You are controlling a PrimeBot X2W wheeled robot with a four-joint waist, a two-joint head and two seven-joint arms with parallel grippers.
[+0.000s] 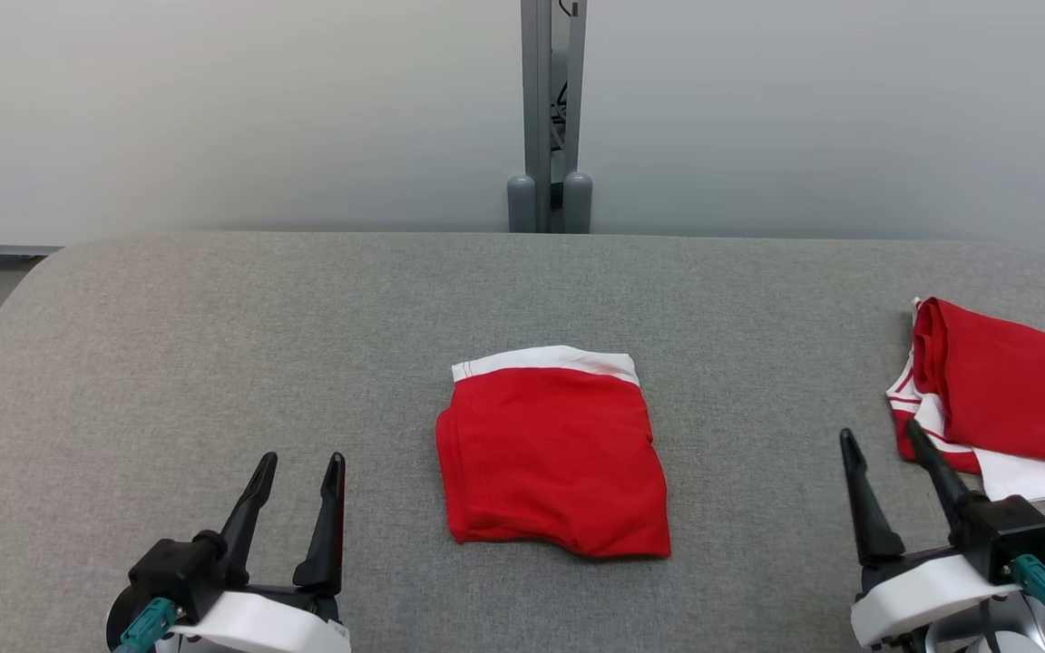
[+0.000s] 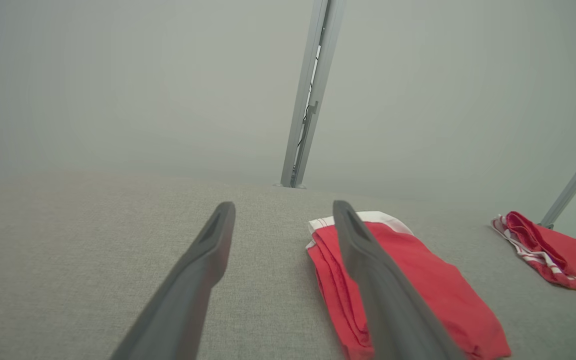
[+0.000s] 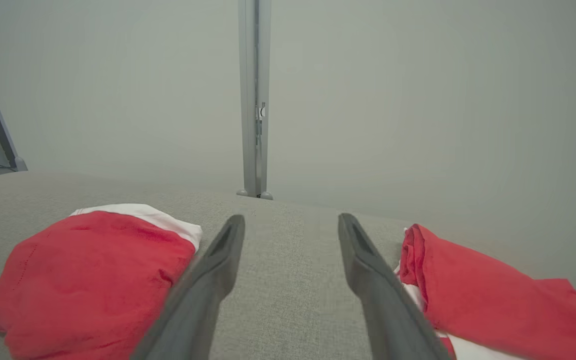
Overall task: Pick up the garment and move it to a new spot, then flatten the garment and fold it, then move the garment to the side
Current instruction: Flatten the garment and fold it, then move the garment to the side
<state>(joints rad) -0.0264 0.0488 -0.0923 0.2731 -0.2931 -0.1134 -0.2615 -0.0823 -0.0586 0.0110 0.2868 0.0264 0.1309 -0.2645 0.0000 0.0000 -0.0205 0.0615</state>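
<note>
A red garment with a white waistband (image 1: 554,453) lies folded into a rough square at the middle of the grey table (image 1: 214,345); it also appears in the left wrist view (image 2: 418,280) and the right wrist view (image 3: 83,270). A second red and white garment (image 1: 1003,390) lies folded at the table's right edge (image 3: 493,290). My right gripper (image 1: 879,433) stands open just left of that garment, with nothing between its fingers (image 3: 292,218). My left gripper (image 1: 302,462) is open and empty at the lower left, left of the middle garment (image 2: 283,206).
A grey metal post (image 1: 548,118) rises behind the table's far edge against a pale wall. The table's left corner is rounded, with floor beyond it. Bare grey cloth surface stretches across the left half and between the two garments.
</note>
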